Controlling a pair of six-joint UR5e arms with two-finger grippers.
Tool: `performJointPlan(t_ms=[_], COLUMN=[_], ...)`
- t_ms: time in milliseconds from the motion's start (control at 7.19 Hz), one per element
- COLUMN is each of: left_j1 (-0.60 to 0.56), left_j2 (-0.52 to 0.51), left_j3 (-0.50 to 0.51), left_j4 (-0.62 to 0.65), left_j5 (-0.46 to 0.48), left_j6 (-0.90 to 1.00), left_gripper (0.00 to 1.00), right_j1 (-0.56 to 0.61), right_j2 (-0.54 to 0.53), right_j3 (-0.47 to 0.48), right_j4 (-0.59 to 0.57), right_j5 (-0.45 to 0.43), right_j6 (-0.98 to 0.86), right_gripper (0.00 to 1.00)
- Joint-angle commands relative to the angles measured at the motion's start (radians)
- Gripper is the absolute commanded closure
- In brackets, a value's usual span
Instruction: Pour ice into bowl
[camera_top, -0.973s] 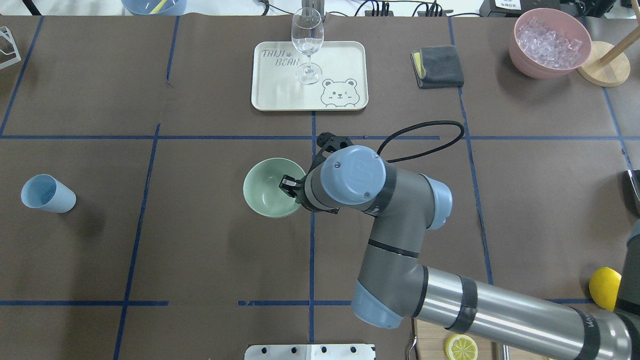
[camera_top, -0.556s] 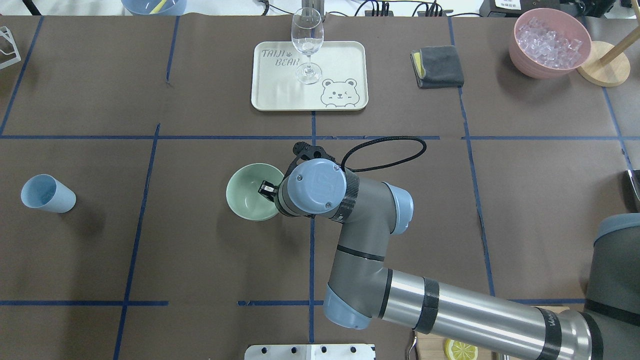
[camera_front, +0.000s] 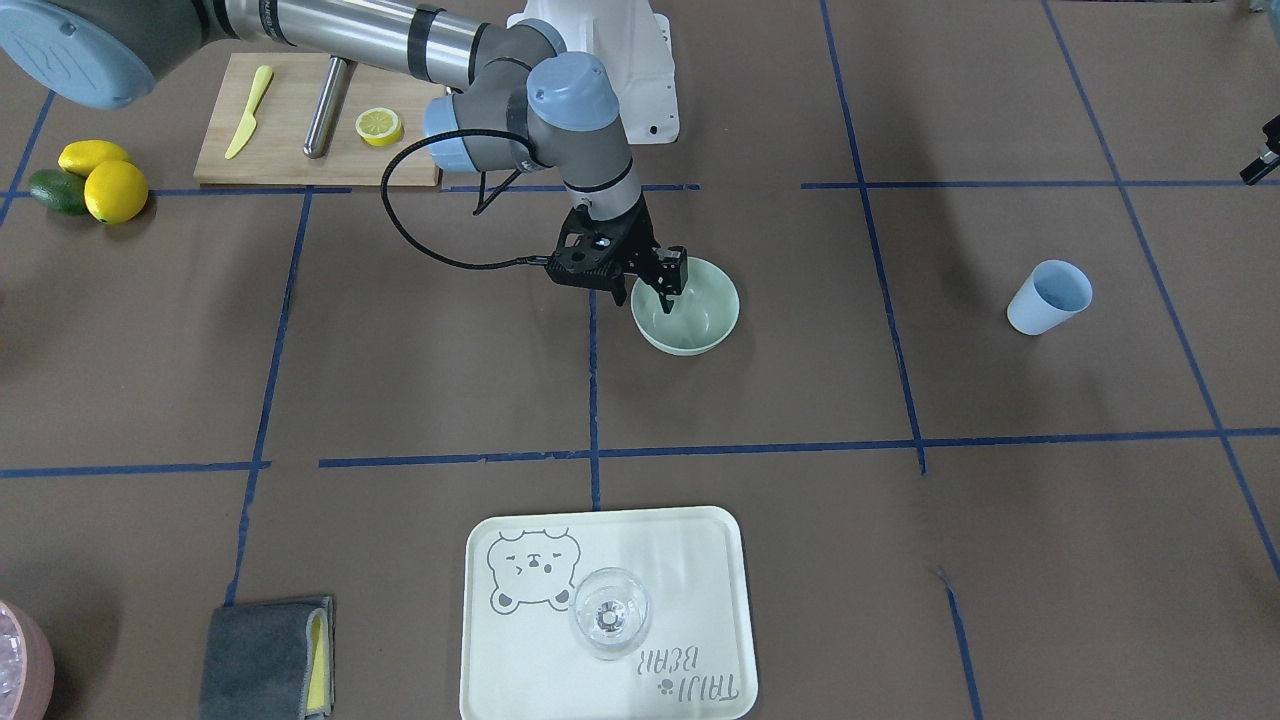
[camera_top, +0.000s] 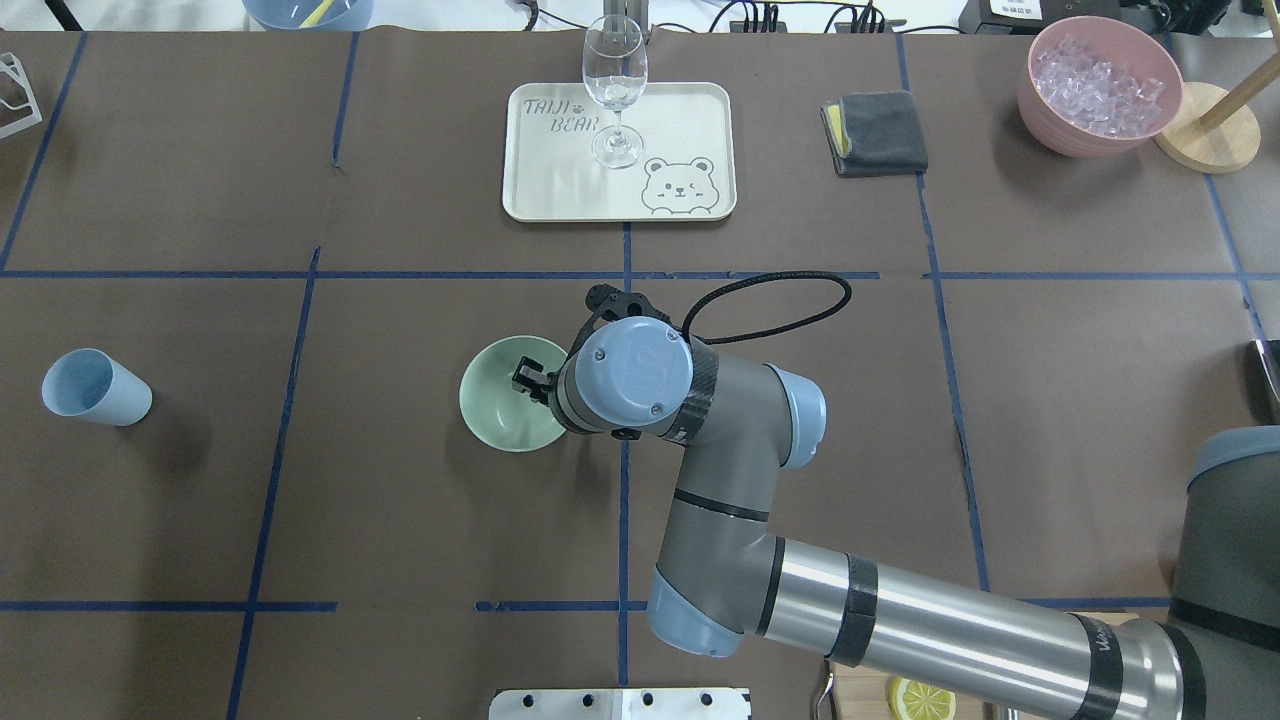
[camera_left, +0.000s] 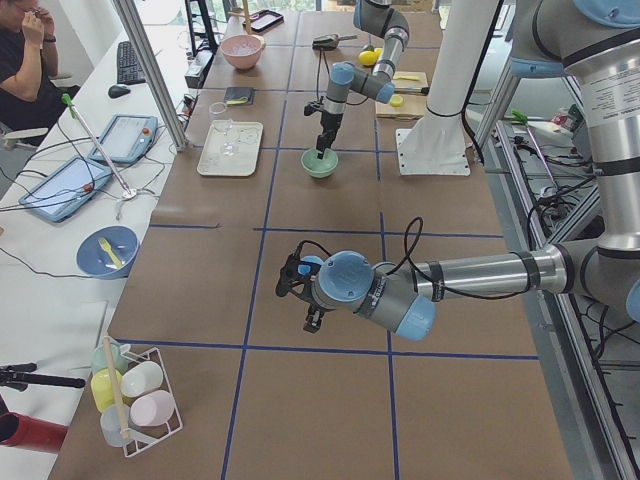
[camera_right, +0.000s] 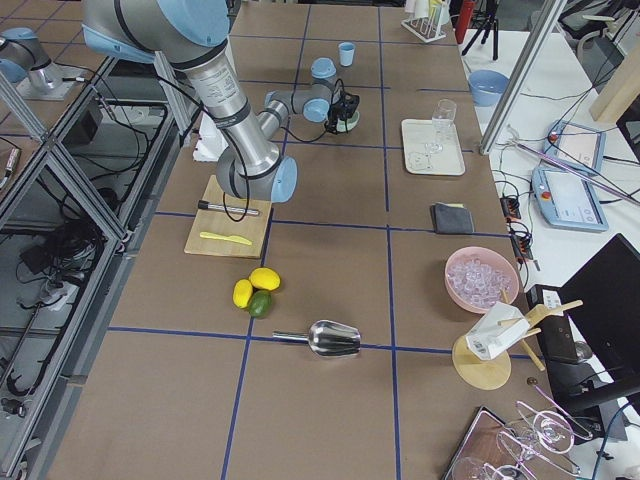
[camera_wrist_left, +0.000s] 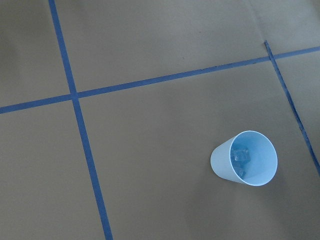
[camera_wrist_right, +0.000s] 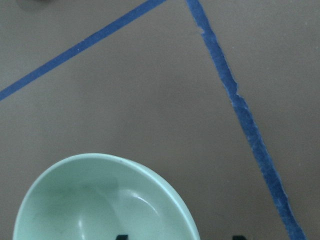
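The pale mint-green bowl (camera_top: 505, 420) stands near the table's middle and is empty; it also shows in the front view (camera_front: 700, 320) and the right wrist view (camera_wrist_right: 100, 200). My right gripper (camera_top: 530, 382) is at its rim, one finger inside and one outside, the fingers well apart and open (camera_front: 662, 285). The ice (camera_wrist_left: 241, 159) is a few clear cubes inside the blue cup (camera_wrist_left: 244, 159), which stands far left (camera_top: 95, 387). My left gripper (camera_left: 308, 300) hovers low over the table beyond the cup; it is open.
A cream tray (camera_top: 690, 120) with a wine glass (camera_top: 614, 90) stands at the back. A grey cloth (camera_top: 878, 132) and a pink bowl heaped with ice (camera_top: 1098, 85) are back right. A cutting board (camera_front: 300, 140) and a metal scoop (camera_right: 330, 338) lie on the robot's right.
The right gripper dragged the bowl to the left by its rim. In the last half second the arm stayed nearly still and the bowl settled slightly back to the right.
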Motion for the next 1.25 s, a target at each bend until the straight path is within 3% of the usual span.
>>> performJointPlan(t_ms=[0,139,278,556,695,834,1112], left_j1=[0.004,0.06,0.128,0.243,0.3,0.431,0.544], left_j2=[-0.003,-0.01,-0.006,0.001,0.037,0.084,0.196], left_j3=[0.003,-0.021,-0.05,-0.049,-0.064,-0.116,-0.226], left_j4=[0.001,-0.008,-0.076,-0.248,-0.39,-0.484,-0.533], left_j5=[0.003,0.045,0.169,0.19,0.267,0.422,0.629], left_j6=[-0.04,-0.175,-0.304,-0.557,-0.689,-0.839,-0.901], left_gripper=[0.0,0.0,0.0,0.0,0.0,0.0,0.0], right_j1=[0.011,0.06,0.131,0.254,0.309,0.342,0.345], right_j2=[-0.082,-0.157,-0.218,-0.408,-0.503,-0.56,-0.578], right_j3=[0.119,0.224,0.316,0.475,0.516,0.523,0.52], right_j4=[0.01,0.007,0.007,0.015,0.017,0.018,0.018], right_j5=[0.029,0.088,0.18,0.301,0.352,0.366,0.363], right_j6=[0.0,0.0,0.0,-0.03,-0.128,-0.192,-0.227], right_gripper=[0.0,0.0,0.0,0.0,0.0,0.0,0.0])
